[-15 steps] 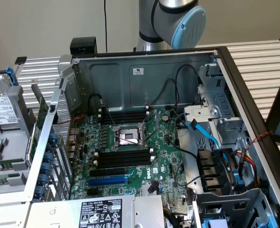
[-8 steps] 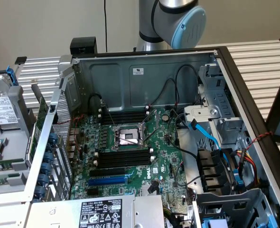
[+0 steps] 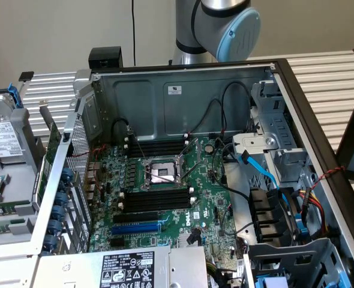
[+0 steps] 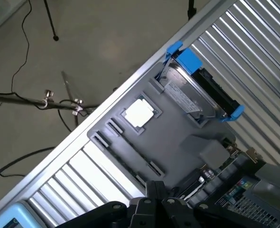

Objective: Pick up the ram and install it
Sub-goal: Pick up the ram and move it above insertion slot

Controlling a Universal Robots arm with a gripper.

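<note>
Closest in, the claw (image 4: 155, 202) hung over the grey tray (image 4: 178, 142); I couldn't tell whether it was open or closed. What looked like the ram (image 3: 45, 171) stood on edge in the tray's slotted holders, on the exterior view's left. The board (image 3: 165, 198) seemed marked Dell; the PSU label (image 3: 126, 270) was unreadable.

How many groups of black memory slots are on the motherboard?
2: a far group beyond the processor socket, a near group between it and the blue slot. None seems hidden.
</note>
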